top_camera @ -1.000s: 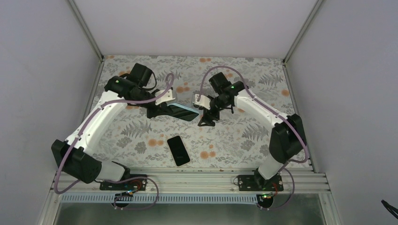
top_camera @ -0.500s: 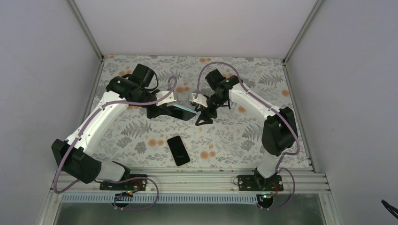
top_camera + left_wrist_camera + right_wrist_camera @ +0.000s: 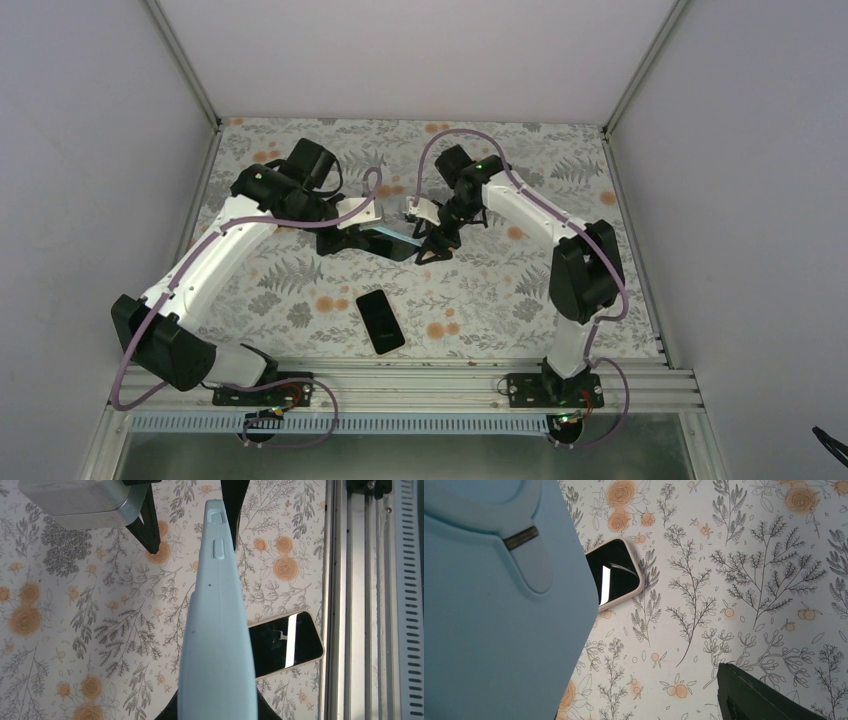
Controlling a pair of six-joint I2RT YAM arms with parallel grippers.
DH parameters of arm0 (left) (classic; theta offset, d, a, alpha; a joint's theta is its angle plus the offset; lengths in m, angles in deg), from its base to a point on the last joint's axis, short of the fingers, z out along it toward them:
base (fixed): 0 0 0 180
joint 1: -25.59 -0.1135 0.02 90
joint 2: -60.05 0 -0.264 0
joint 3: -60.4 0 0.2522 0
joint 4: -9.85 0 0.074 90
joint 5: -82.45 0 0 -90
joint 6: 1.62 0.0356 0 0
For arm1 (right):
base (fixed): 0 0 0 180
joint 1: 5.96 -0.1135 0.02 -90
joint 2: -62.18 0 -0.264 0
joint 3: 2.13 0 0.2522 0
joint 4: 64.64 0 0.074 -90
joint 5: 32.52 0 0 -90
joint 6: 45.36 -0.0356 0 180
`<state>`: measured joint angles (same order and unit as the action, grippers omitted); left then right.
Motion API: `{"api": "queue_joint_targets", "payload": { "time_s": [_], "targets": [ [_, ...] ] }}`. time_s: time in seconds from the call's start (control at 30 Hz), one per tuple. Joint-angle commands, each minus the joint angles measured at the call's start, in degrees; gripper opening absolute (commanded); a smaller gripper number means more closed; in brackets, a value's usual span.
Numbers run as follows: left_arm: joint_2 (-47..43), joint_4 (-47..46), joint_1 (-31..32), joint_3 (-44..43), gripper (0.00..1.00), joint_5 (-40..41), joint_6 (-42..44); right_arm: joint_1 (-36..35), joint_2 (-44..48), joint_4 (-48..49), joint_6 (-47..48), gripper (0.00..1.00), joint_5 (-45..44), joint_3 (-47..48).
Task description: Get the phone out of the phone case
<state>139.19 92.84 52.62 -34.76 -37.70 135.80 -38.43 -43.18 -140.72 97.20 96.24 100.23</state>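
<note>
Pale-blue silicone phone case (image 3: 388,236) hangs clamped in the closed left pincer (image 3: 347,239) above the desk (image 3: 500,290). Another phone (image 3: 380,320) lies bare at 6 o'clock of it, but extraction is not done. At 3 o'clock, the right pincer (image 3: 432,246) stands open, gripping nothing.

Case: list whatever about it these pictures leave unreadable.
Left wrist: the case is edge-on, so its faces are hidden; whether it is empty cannot be told from this view.
Right wrist: the case's back fills the left side and runs off the frame; it also covers part of the phone behind it.
Top: the right hand is at the case's end, but the view is too small to tell contact.
</note>
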Motion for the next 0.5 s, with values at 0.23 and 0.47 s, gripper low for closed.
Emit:
{"api": "queue_joint_targets", "payload": {
  "time_s": [0.23,0.47],
  "targets": [
    [-0.5,2.2,2.9,-1.7,0.02,-3.1,0.4,2.0,-4.7,-3.1,3.1,0.73,1.3,6.1],
    [-0.9,4.5,4.2,-2.9,0.02,-4.9,0.4,3.0,-7.2,-3.6,3.2,0.73,-1.0,9.8]
  ]
}}
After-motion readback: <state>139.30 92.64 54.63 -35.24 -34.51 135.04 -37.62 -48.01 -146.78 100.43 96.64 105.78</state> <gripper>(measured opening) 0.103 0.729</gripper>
